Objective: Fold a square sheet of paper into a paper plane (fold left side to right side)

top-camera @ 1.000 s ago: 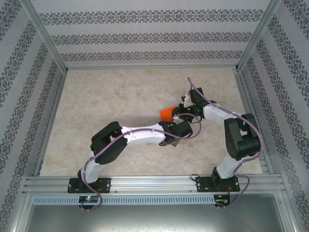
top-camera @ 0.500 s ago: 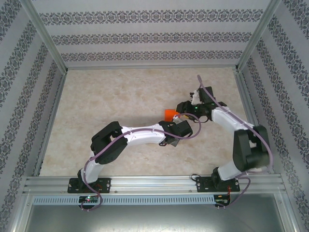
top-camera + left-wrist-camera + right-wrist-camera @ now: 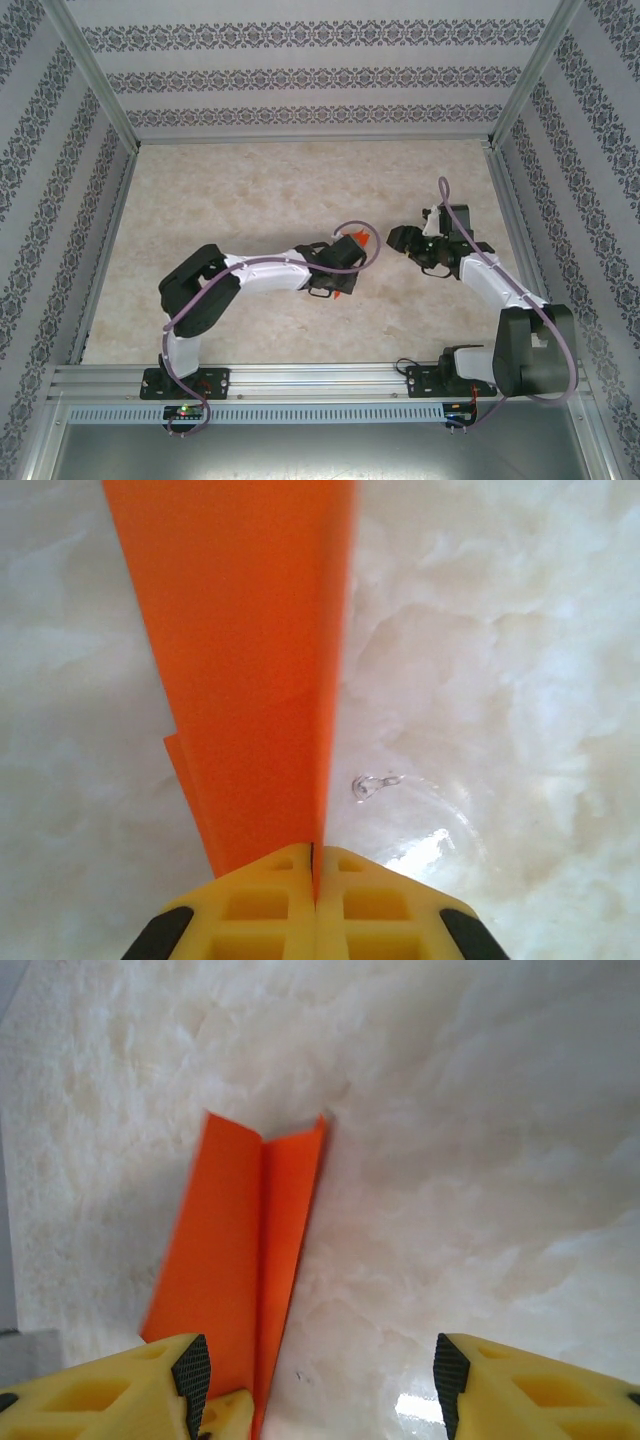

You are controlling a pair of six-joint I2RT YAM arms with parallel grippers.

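Note:
The square sheet of paper (image 3: 250, 660) is bright orange-red and folded into a narrow, creased dart shape. My left gripper (image 3: 315, 855) is shut on its near end, with the yellow fingers pressed together on the fold. From above, the left gripper (image 3: 345, 255) is at the table's middle, and an orange end of the paper (image 3: 358, 238) pokes out past it. My right gripper (image 3: 400, 240) hangs just to the right, apart from the paper. In the right wrist view the right gripper (image 3: 320, 1370) is open over bare table. The paper (image 3: 230, 1250) lies ahead, beside its left pad (image 3: 195, 1365).
The marble-patterned tabletop (image 3: 240, 190) is enclosed by patterned walls and aluminium posts. A metal rail (image 3: 300, 378) runs along the near edge by both arm bases. Open room lies at the back and on the left side of the table.
The right gripper opened, let go of the paper and drew back to the right. The left gripper closed on the paper and shifted slightly left with it.

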